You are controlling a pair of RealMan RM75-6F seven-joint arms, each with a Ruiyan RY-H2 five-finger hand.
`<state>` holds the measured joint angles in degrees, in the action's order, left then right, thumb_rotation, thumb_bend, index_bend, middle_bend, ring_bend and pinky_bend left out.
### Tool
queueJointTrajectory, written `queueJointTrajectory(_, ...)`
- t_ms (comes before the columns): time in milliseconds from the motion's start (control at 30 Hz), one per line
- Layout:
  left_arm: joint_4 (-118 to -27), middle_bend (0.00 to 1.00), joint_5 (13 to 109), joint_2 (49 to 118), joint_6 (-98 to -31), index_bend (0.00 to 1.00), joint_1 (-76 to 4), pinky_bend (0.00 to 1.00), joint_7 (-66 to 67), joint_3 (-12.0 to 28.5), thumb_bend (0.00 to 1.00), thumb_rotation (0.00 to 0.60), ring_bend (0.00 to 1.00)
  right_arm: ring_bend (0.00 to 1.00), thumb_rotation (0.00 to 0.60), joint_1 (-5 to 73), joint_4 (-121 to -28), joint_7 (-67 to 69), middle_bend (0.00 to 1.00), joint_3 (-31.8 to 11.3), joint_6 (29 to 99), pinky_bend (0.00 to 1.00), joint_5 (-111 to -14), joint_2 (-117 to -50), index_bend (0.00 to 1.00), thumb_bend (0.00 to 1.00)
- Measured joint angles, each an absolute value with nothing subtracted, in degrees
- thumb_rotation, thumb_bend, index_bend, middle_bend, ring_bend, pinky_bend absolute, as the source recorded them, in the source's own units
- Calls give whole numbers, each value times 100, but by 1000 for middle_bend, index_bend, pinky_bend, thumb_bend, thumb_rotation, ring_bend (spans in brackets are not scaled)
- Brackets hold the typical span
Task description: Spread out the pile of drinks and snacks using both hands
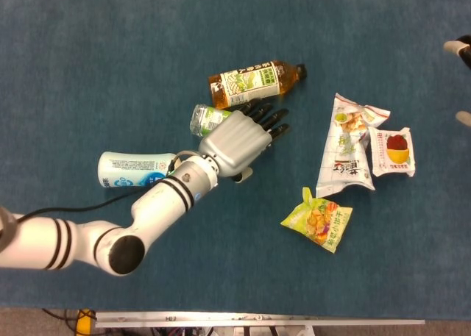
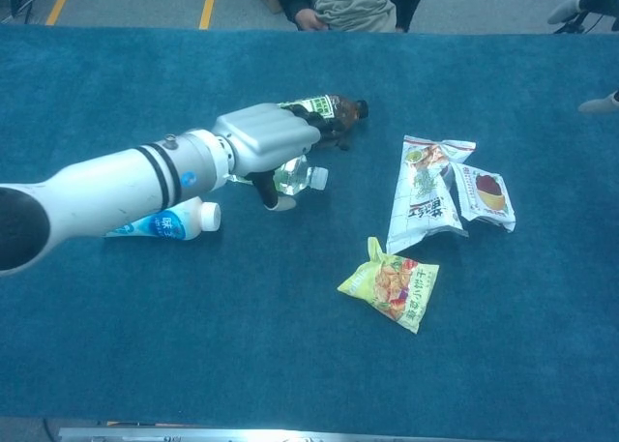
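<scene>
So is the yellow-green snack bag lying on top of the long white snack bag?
No, in the head view the yellow-green snack bag lies apart from the long white snack bag, with bare blue cloth between them.

Your left hand (image 1: 239,139) hides most of the clear bottle (image 1: 207,118); your right hand (image 1: 461,49) is cropped at the edge, its grasp unreadable.

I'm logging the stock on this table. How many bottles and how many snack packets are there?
Bottles: 3 – tea bottle, clear bottle, white bottle.
Snack packets: 3 – long white packet, small white packet, yellow packet.
Total: 6
</scene>
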<state>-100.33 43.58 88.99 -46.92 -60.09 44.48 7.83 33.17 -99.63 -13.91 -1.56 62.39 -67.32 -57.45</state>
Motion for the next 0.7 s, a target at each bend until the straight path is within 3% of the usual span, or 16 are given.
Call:
queueJointTrajectory(267, -9650, 0, 3584, 9168, -4810, 125, -6458, 0, 4908, 519, 278, 537, 0, 122, 600, 3231, -9833, -1288, 209, -236, 6128, 286, -6810, -5790, 198, 0)
queueJointTrajectory(700, -9864, 0, 3216, 9015, -5073, 224, -6709, 0, 5072, 92, 278, 523, 0, 122, 600, 3153, -9868, -1309, 209, -344, 6026, 286, -6912, -5807, 198, 0)
